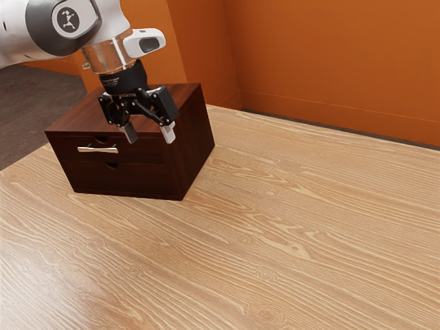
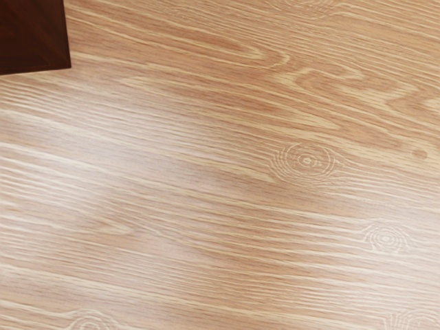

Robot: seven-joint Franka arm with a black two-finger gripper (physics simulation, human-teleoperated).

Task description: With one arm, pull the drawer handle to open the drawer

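Note:
A dark brown wooden drawer cabinet [image 1: 137,148] stands on the table at the exterior view's left. Its upper drawer front carries a pale metal bar handle [image 1: 97,149]; the drawer sits flush with the cabinet face. My black gripper [image 1: 149,134] hangs open in front of the cabinet, above the table, a short way toward the exterior view's right of the handle and apart from it. Nothing lies between its fingers. One corner of the cabinet [image 2: 31,34] shows in the wrist view, beside bare table.
The light wood-grain table [image 1: 289,227] spreads wide toward the exterior view's right and front. Orange walls [image 1: 330,55] close off the back. Dark floor [image 1: 34,96] lies beyond the table's left edge.

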